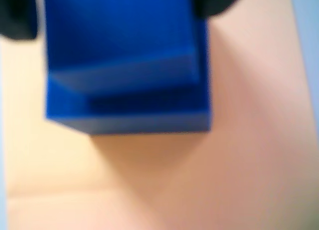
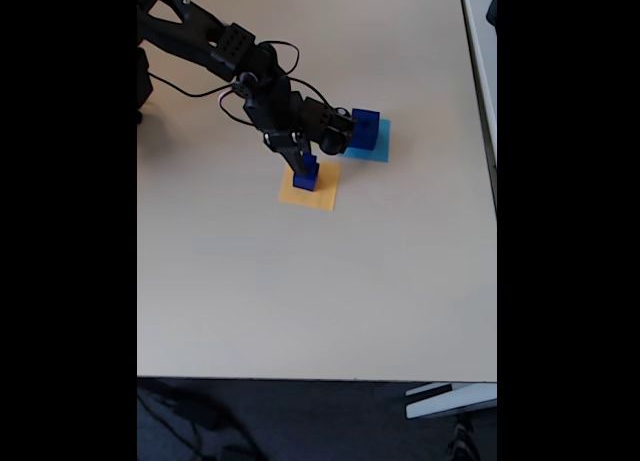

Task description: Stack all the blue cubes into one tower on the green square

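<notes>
The wrist view is blurred. In it a blue cube [image 1: 119,35] stands between my gripper's [image 1: 117,10] black fingers [image 1: 17,15], which flank it at the top edge and are opening. It seems to rest on a wider blue cube [image 1: 129,115], which stands on an orange-yellow paper square [image 1: 199,180]. In the fixed view my gripper [image 2: 305,169] hangs over this small blue stack [image 2: 305,180] on the orange-yellow square [image 2: 323,196]. A larger blue cube [image 2: 365,128] sits on a cyan square [image 2: 380,149] to the right. The green square is out of view.
The arm [image 2: 215,46] reaches in from the upper left of the beige table [image 2: 300,291]. The table's right edge [image 2: 495,181] and front edge [image 2: 300,379] bound a wide bare surface.
</notes>
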